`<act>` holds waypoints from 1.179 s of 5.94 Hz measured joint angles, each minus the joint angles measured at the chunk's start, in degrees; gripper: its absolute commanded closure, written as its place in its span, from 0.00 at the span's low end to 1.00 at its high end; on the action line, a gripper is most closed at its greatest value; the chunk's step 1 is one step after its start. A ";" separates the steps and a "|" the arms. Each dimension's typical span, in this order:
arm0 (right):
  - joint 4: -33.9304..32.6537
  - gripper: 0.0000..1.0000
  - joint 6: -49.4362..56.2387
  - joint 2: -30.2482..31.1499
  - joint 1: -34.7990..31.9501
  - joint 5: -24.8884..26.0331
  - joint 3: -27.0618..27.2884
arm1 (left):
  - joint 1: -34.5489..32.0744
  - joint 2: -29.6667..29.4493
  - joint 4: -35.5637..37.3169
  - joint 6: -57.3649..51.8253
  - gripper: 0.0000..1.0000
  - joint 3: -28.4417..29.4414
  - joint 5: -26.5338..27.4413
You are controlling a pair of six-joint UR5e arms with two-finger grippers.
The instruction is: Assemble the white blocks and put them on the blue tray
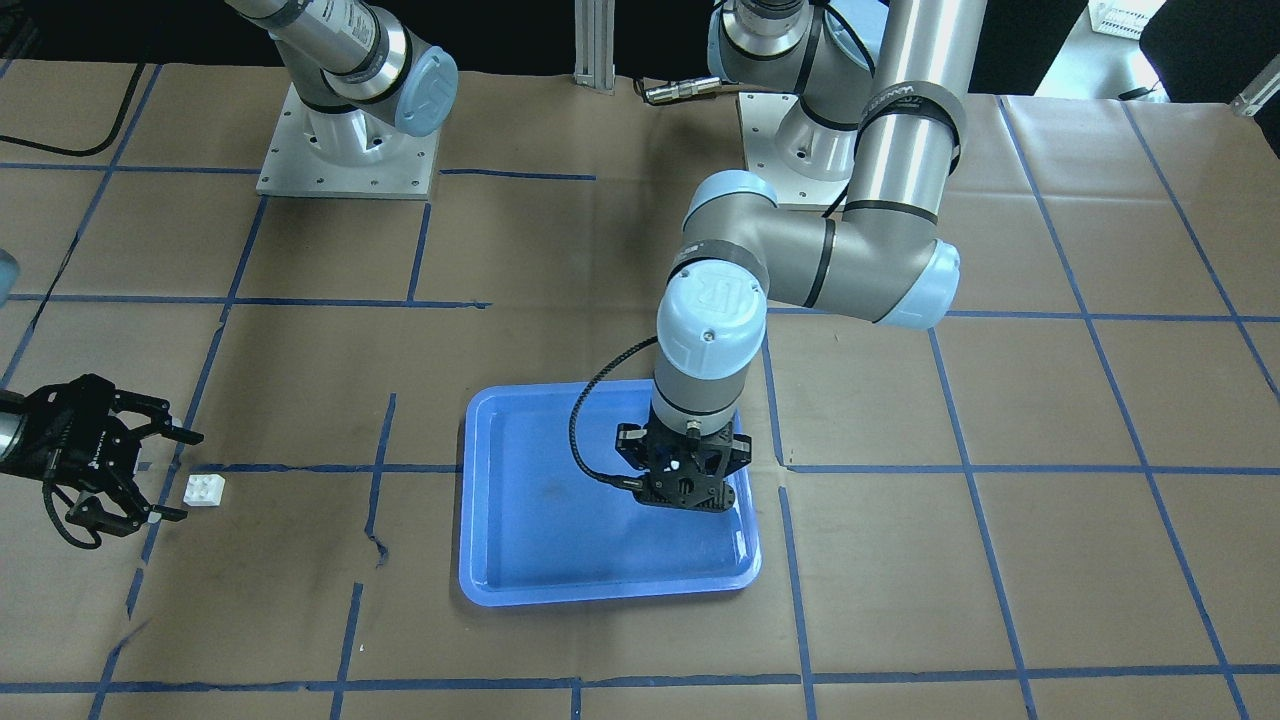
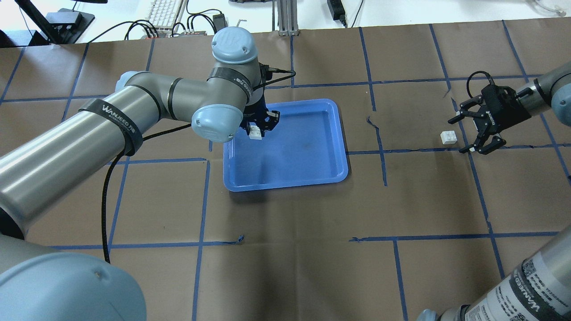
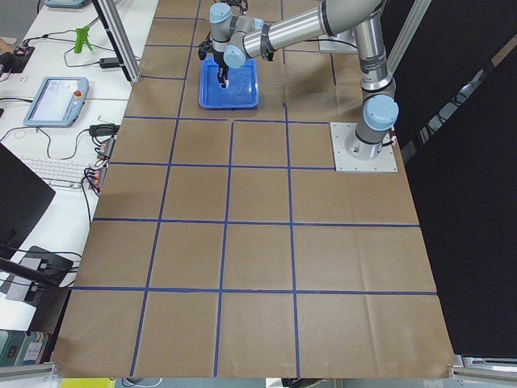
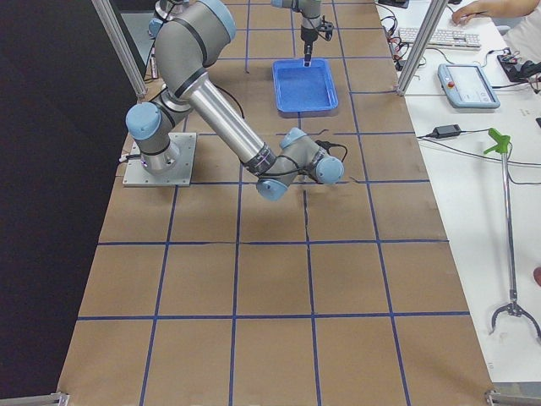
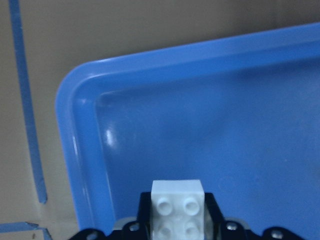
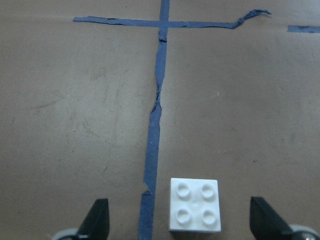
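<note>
The blue tray [image 2: 299,151] lies mid-table, also in the front view [image 1: 560,520]. My left gripper [image 2: 258,130] hangs over the tray's corner, shut on a white block [image 2: 255,132], seen close in the left wrist view [image 5: 177,207] above the tray floor [image 5: 210,130]. In the front view the left gripper [image 1: 688,490] points down and hides its block. The second white block [image 2: 448,137] lies on the brown paper, also in the front view [image 1: 205,490]. My right gripper [image 2: 466,133] is open beside it; in the right wrist view the block [image 6: 195,204] sits between the spread fingers [image 6: 97,220].
Brown paper with blue tape grid lines [image 2: 383,151] covers the table. The arm bases [image 1: 345,150] stand at the robot's edge. Keyboards, cables and a pendant [image 3: 56,97] lie beyond the table's side.
</note>
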State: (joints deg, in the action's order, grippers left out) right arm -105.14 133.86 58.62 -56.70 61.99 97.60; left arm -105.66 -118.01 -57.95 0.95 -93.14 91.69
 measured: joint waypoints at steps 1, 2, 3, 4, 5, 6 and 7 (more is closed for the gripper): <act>-0.49 0.02 0.19 -0.17 0.01 -0.02 0.25 | -1.59 -0.22 0.09 -13.99 0.85 -0.10 0.03; -1.49 0.19 0.18 -0.29 0.02 -0.11 0.32 | -2.27 -0.42 0.36 -31.94 0.77 -0.22 0.03; -2.08 0.28 0.04 -0.29 0.05 -0.22 0.29 | -2.52 -0.79 0.94 -48.17 0.69 -0.46 -0.11; -2.25 0.29 -0.11 -0.25 0.06 -0.30 0.26 | -2.62 -2.03 2.70 -59.65 0.67 -0.67 -0.34; -2.24 0.41 -0.19 -0.16 0.04 -0.35 0.26 | -2.67 -3.86 5.12 -66.25 0.64 -0.70 -0.51; -2.20 0.55 -0.24 -0.07 0.02 -0.48 0.29 | -2.79 -4.86 6.46 -68.83 0.40 -1.06 -0.55; -2.18 0.63 -0.19 0.01 0.02 -0.61 0.31 | -2.90 -5.13 7.03 -69.61 0.01 -1.78 -0.50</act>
State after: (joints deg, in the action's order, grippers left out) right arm -107.32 133.67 58.63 -56.69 61.38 97.90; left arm -108.56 -123.14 -50.93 -68.67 -94.92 91.20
